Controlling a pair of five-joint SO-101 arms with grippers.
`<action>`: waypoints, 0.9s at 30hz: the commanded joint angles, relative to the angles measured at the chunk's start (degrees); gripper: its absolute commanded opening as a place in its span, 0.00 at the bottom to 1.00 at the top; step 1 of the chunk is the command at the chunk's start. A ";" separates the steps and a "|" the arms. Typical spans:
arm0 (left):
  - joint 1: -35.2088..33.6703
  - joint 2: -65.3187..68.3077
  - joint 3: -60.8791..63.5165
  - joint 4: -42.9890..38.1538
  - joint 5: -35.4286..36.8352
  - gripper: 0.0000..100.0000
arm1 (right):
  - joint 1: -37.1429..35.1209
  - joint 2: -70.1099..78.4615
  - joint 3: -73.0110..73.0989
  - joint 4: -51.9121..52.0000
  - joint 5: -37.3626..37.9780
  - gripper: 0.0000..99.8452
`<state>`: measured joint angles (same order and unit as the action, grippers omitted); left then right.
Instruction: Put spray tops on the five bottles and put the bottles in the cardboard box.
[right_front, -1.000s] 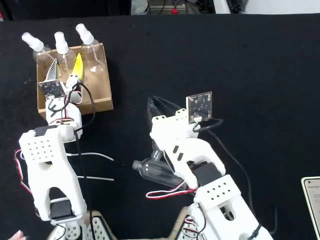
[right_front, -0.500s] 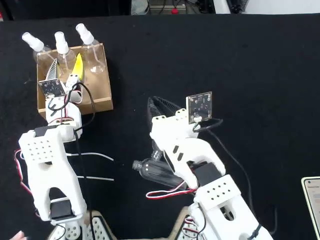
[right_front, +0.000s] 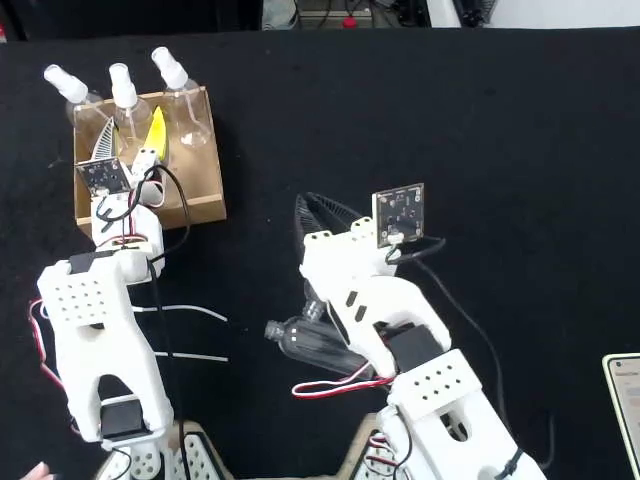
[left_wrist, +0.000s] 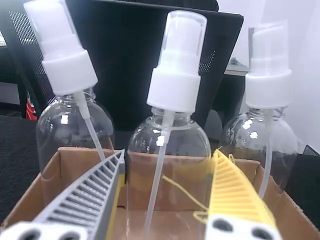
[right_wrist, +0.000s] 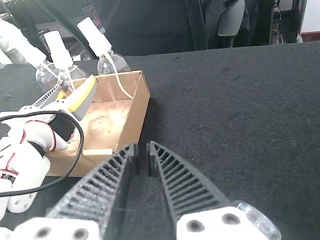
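Bottles in cardboard box, loose bottle outside

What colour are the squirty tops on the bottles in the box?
White. The spray tops show best in the left wrist view.

White spray tops, black table

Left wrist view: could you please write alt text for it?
Three clear bottles with white spray tops stand in a row in a cardboard box. The left gripper, open, points at the middle one.
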<state>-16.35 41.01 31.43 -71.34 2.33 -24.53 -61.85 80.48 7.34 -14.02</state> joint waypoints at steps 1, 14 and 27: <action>-1.71 0.26 0.66 1.14 -0.35 0.25 | -0.62 4.00 -0.31 -1.58 0.53 0.04; -1.63 0.26 0.66 1.23 -3.52 0.25 | -0.62 3.91 -0.31 -1.58 0.53 0.04; -1.54 0.35 0.92 0.88 -3.87 0.25 | -0.62 3.91 -0.31 -1.58 0.53 0.04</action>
<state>-16.35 41.01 31.43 -71.25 -1.01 -24.53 -61.85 80.48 7.34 -14.02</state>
